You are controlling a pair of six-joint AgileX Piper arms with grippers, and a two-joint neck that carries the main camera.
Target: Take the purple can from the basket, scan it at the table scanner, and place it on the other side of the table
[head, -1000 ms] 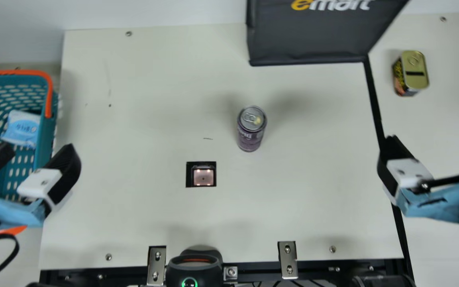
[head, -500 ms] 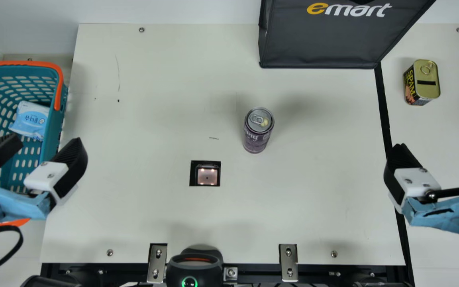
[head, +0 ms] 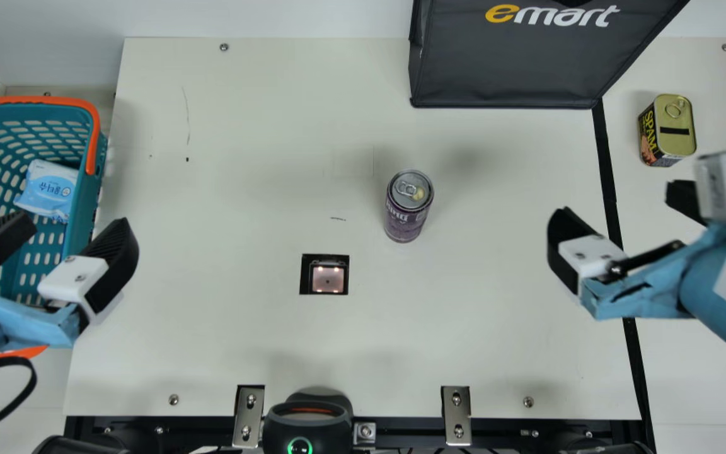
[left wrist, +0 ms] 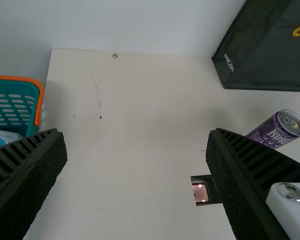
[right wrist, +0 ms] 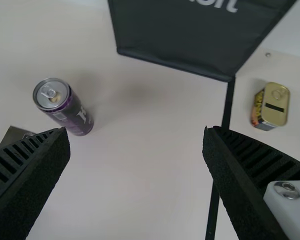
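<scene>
The main view gives you the purple can (head: pixel 404 217) upright on the table (head: pixel 243 340), a little right of the scanner (head: pixel 328 279) and farther off, out of the basket (head: pixel 93 135). Your left gripper (head: pixel 75 223) has its fingers spread, nothing between them, and so has your right gripper (head: pixel 615 200), at the right. Expect thin, smooth metal: stiff if full, fairly weighty for its width, apt to slip or turn, and easily dented by a hard squeeze. I'd have you take it with the right gripper, around the middle of its straight wall, below the shoulder, pads level and even, leaving the printed code uncovered for scanning.
</scene>
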